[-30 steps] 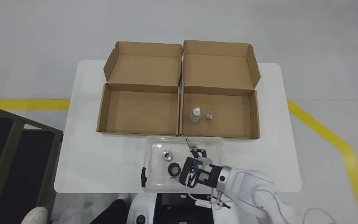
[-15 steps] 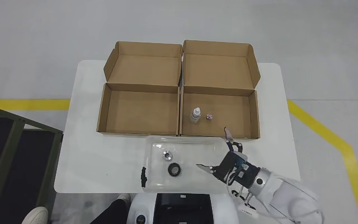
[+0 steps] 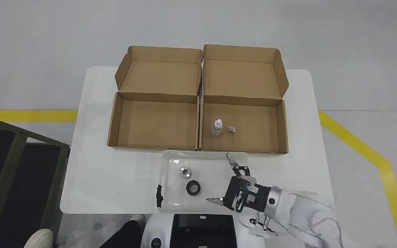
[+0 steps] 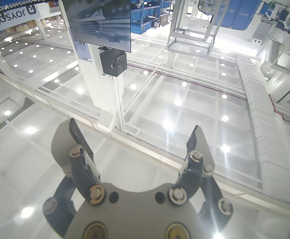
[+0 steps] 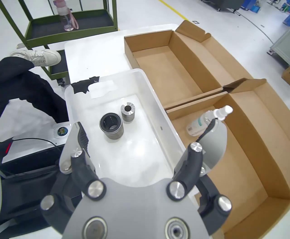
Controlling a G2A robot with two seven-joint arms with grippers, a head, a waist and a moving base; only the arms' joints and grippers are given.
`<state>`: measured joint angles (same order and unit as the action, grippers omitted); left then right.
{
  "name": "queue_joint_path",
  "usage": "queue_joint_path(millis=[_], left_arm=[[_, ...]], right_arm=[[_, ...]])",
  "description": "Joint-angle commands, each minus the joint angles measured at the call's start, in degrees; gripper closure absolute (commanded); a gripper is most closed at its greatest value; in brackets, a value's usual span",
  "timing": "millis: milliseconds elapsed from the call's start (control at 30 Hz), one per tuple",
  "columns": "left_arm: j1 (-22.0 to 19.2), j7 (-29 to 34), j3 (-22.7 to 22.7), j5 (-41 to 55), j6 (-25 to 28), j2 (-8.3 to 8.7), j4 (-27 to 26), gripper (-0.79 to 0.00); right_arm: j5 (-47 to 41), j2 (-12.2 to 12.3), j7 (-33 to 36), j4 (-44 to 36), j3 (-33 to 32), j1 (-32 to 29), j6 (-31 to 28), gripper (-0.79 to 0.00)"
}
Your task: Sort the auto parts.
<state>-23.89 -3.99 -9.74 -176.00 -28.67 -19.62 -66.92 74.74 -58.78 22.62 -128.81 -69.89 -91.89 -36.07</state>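
The right gripper (image 5: 147, 130) is held wide, empty, over the clear tray (image 5: 156, 101); the label on the bottle (image 5: 198, 123) cannot be read.

Bright workshop hall with a pale grey floor (image 3: 198, 25).
A yellow painted floor stripe (image 3: 37, 115) runs past the white rectangular table (image 3: 93, 173). A dark green metal cart (image 5: 95, 20) stands near. Round lamps (image 4: 224, 118) stud the white gridded ceiling (image 4: 199, 106).

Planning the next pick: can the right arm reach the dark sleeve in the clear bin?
Probably yes: the right gripper is open over the bin, and the dark sleeve stands uncovered.
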Motion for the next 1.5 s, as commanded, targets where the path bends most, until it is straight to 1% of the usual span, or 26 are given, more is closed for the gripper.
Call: queue_joint_path(millis=[0, 167, 333, 633, 867, 933, 1067, 1167, 1467], left_arm=[[0.00, 0.00, 0.00, 0.00, 0.00, 0.00, 0.00, -0.785], [0.00, 0.00, 0.00, 0.00, 0.00, 0.00, 0.00, -0.785], [0.00, 0.00, 0.00, 0.00, 0.00, 0.00, 0.00, -0.785], [0.00, 0.00, 0.00, 0.00, 0.00, 0.00, 0.00, -0.785], [0.00, 0.00, 0.00, 0.00, 0.00, 0.00, 0.00, -0.785], [0.00, 0.00, 0.00, 0.00, 0.00, 0.00, 0.00, -0.785], [0.00, 0.00, 0.00, 0.00, 0.00, 0.00, 0.00, -0.785], [0.00, 0.00, 0.00, 0.00, 0.00, 0.00, 0.00, -0.785], [0.00, 0.00, 0.00, 0.00, 0.00, 0.00, 0.00, -0.785]], right_arm=[[-0.51, -0.30, 1.17, 1.41, 2.57, 2.60, -0.48, -0.785], [-1.58, -1.02, 4.17, 5.00, 7.43, 7.87, -1.55, -0.785], [-3.50, -1.55, 7.67, 7.93, 10.67, 11.99, -3.18, -0.785], [-7.05, -2.00, 12.83, 11.96, 13.94, 15.89, -5.00, -0.785], [-8.29, -2.25, 15.21, 14.62, 15.25, 17.97, -4.22, -0.782], [-8.50, -2.29, 15.49, 15.17, 15.50, 18.36, -4.15, -0.748], [-8.72, -2.34, 16.47, 15.96, 16.12, 18.99, -4.10, -0.640], [-8.87, -2.39, 16.93, 16.63, 16.51, 19.45, -3.97, -0.582], [-9.23, -2.64, 17.76, 18.38, 18.38, 20.62, -3.75, -0.579]])
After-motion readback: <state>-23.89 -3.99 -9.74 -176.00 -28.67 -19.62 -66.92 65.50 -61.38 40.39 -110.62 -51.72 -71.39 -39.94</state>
